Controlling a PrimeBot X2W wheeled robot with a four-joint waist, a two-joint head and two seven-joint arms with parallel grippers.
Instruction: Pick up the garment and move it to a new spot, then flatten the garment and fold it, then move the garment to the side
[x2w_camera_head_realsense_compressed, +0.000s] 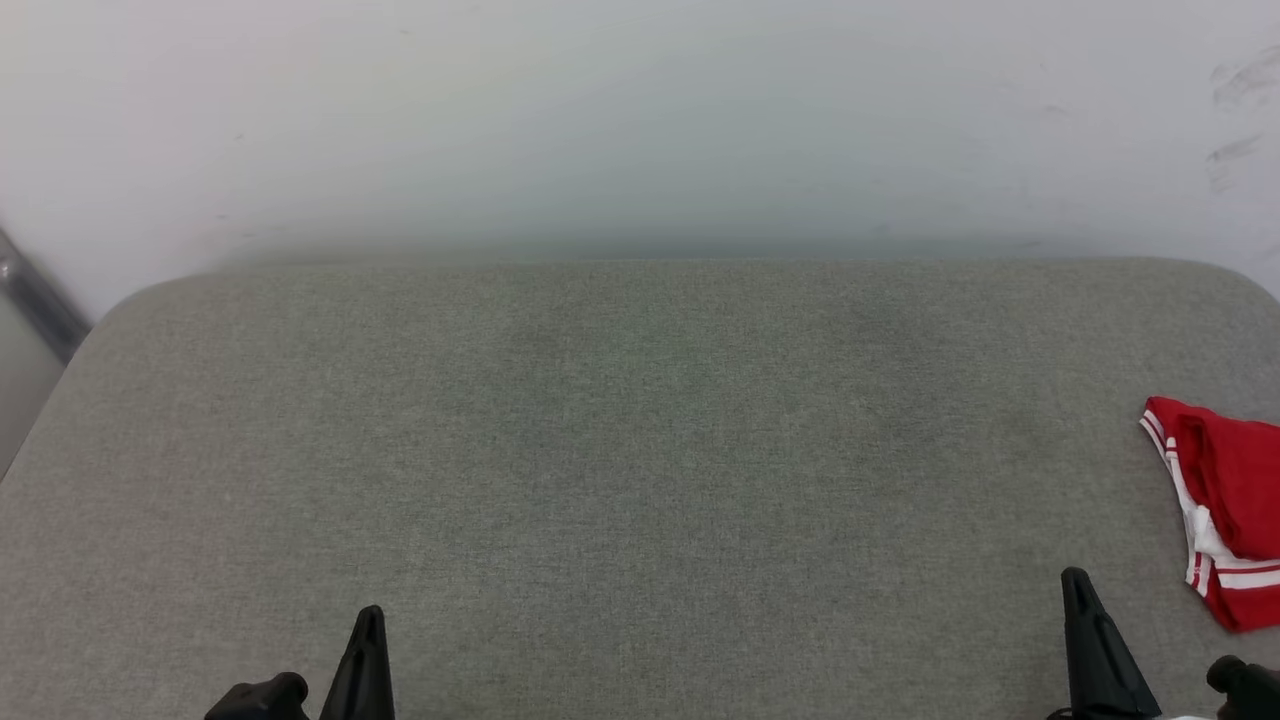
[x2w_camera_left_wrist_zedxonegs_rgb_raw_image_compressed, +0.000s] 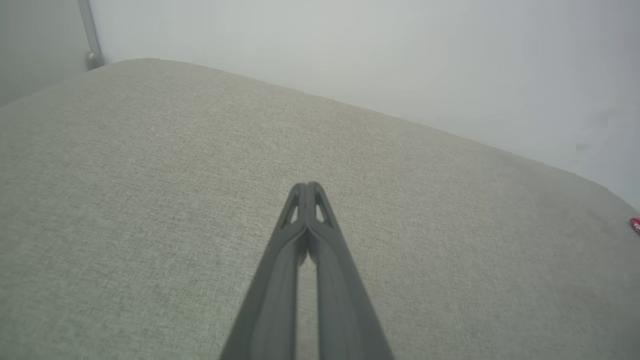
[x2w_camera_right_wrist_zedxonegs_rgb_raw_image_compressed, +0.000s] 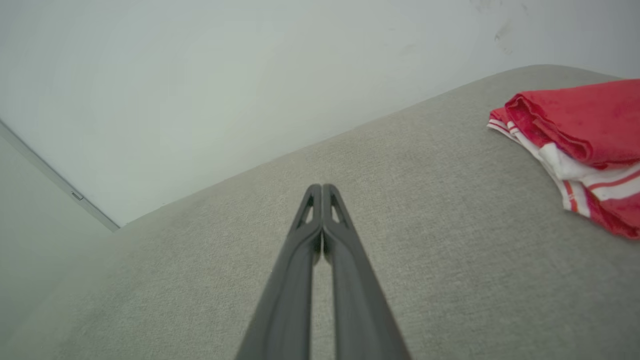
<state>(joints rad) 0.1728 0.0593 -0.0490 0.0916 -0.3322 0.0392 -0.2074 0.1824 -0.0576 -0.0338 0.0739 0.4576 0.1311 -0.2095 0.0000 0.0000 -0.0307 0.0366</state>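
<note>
The garment is a red shirt with white parts and red-and-white striped trim, lying folded in a bundle at the far right edge of the grey padded surface. In the right wrist view the garment sits to the upper right, apart from the fingers. My right gripper is shut and holds nothing, a little left of the garment. Low at the left, my left gripper is shut too, with nothing in it. A sliver of the garment shows at the right edge of the left wrist view.
A pale wall rises right behind the padded surface. At the far left a grey metal bar runs past the surface's rounded corner. The grey surface spreads wide between the two grippers and toward the back.
</note>
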